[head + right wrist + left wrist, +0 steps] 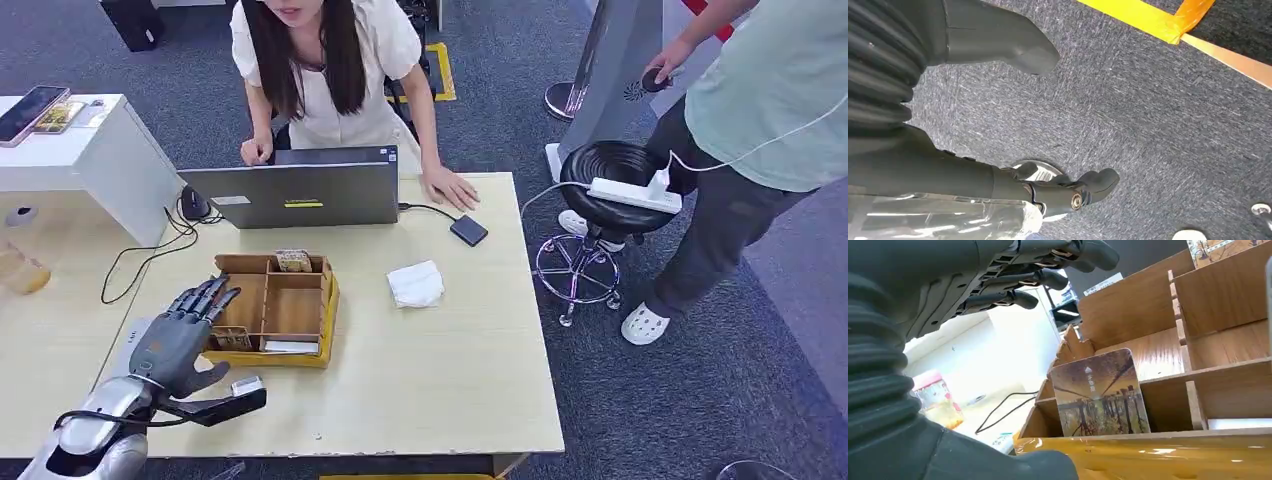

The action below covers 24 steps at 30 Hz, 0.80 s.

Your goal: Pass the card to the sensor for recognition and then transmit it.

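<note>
**Card waits in the tray; left hand poised over it**

From the head view we see our left hand (180, 335) hovering at the near-left corner of the wooden tray (329, 320) on the table (440, 370), fingers stretched out and slightly apart, holding nothing. The sensor (468, 230), as we judge the small dark block wired to the laptop (300, 195) to be, lies well apart toward the far side, near a person's hand (450, 188).

From the left wrist view, the card (1100, 395) stands upright in a front compartment, leaning on a divider, our fingers (1018, 277) extended above it and apart from it.

From the right wrist view, our right hand (998, 47) hangs over carpet, empty, fingers loosely apart.

We judge the risk to be the tight slot: the fingers may strike the dividers, tip the card flat, or nudge the tray.
</note>
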### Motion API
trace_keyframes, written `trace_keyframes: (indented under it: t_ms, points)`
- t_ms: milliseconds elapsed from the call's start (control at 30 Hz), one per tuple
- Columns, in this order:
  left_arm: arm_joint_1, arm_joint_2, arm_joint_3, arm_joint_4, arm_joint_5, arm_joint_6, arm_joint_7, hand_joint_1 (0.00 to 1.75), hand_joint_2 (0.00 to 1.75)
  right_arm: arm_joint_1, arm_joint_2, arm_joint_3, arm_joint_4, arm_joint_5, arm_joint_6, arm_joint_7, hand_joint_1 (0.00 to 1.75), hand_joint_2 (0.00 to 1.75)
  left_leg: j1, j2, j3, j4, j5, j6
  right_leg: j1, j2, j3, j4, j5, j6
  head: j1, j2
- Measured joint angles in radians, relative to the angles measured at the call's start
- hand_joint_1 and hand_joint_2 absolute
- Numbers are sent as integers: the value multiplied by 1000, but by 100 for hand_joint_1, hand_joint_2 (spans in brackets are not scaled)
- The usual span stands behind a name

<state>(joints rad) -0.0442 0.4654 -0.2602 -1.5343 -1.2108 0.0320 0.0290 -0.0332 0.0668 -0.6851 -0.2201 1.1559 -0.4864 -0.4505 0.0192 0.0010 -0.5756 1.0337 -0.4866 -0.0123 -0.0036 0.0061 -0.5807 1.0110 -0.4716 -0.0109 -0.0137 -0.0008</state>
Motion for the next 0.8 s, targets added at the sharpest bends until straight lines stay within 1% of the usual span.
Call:
trace_keyframes:
  t_ms: [200, 367, 800]
  points:
    - [-1, 2, -7, 0, -10, -7, 0, 0, 175, 0, 0, -6, -2, 2, 0, -3, 0, 175, 0, 0, 0, 0, 0, 0, 0, 0, 0, 0, 0, 0, 0, 0]
    - [-11, 16, -14, 0, -10, -11, 0, 0, 175, 0, 0, -9, -2, 3, 0, -4, 0, 175, 0, 0, 0, 0, 0, 0, 0, 0, 0, 0, 0, 0, 0, 0]
    - [-18, 30, -20, 0, -10, -22, -2, 0, 175, -1, 0, -11, -2, 6, 0, -7, 0, 175, 0, 0, 0, 0, 0, 0, 0, 0, 0, 0, 0, 0, 0, 0]
